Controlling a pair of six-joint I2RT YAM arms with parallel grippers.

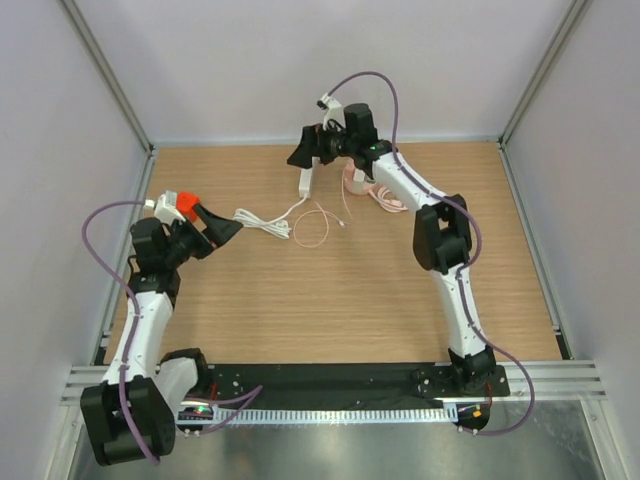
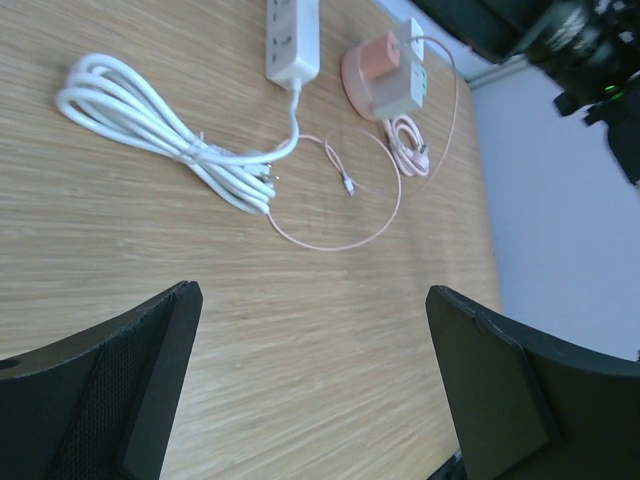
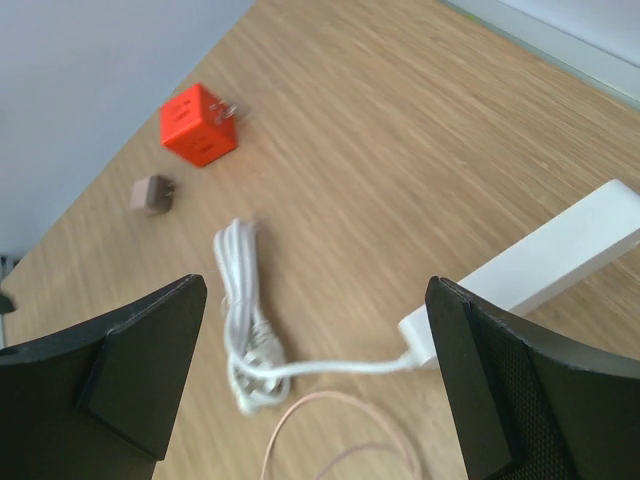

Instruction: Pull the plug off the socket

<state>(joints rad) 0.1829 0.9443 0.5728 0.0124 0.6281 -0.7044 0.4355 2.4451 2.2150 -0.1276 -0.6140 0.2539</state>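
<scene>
A white plug [image 2: 408, 72] is seen seated on a round pink socket [image 2: 360, 70] at the far side of the wooden table [image 1: 350, 300]. A thin pink cable [image 2: 408, 140] is bundled just beside the socket, and a loose loop of another is spread across the wood toward the near side. A white power strip [image 2: 292, 35] is laid just to the left of the socket, and its white cord [image 2: 150, 125] is gathered into a bundle further left.

The right gripper [image 3: 315, 290] is held above the power strip, close to the socket but not touching it. Its fingers are spread wide apart and nothing is gripped between them. In its wrist view, one end of the power strip is seen beside one finger.

The left gripper [image 2: 310, 300] is raised at the left of the table, near the cord bundle and well apart from the plug. Its fingers are likewise spread wide, with only bare wood between them.

An orange cube adapter [image 3: 198, 124] with metal prongs and a small brown adapter [image 3: 152, 194] are seen lying near the left edge of the table.
</scene>
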